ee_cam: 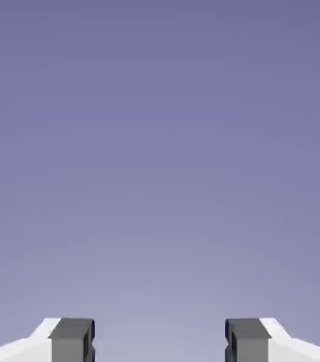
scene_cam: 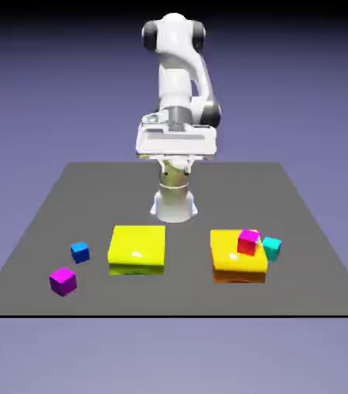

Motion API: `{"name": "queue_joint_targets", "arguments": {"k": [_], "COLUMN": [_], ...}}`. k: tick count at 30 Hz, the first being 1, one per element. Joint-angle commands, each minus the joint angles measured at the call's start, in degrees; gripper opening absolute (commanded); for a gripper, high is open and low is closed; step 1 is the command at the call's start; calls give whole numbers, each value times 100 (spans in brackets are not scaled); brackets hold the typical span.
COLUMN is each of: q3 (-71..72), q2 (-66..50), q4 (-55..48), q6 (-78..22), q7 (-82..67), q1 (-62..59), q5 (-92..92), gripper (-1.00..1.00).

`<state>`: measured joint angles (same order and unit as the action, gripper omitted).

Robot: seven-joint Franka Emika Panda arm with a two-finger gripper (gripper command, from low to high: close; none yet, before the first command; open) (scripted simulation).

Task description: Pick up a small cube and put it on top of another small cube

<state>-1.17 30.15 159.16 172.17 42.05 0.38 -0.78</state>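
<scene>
The small cube (scene_cam: 63, 280), magenta with purple sides, lies on the dark table near the front at the exterior view's left. A blue cube (scene_cam: 79, 252) sits just behind it. The robot's hand (scene_cam: 175, 143) hangs high above the table's far side, well away from both cubes. In the hand view my gripper (ee_cam: 159, 341) is open. Its grey fingertips (ee_cam: 71, 339) stand wide apart with only the plain backdrop between them. No cube shows in the hand view.
A flat yellow block (scene_cam: 137, 248) lies left of centre. A second yellow block (scene_cam: 235, 258) lies to the right with a magenta-topped red cube (scene_cam: 248, 242) on it. A cyan cube (scene_cam: 271, 248) sits at that block's right edge.
</scene>
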Motion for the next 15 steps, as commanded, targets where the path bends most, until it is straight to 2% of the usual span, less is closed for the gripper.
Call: {"name": "queue_joint_targets", "arguments": {"k": [1,15], "q3": [-97,-1451], "q2": [-208,-3115], "q4": [-153,-2287], "q6": [-152,-2282], "q7": [-33,-501], "q1": [-25,-383], "q5": [-65,-966], "gripper": [0,0]}}
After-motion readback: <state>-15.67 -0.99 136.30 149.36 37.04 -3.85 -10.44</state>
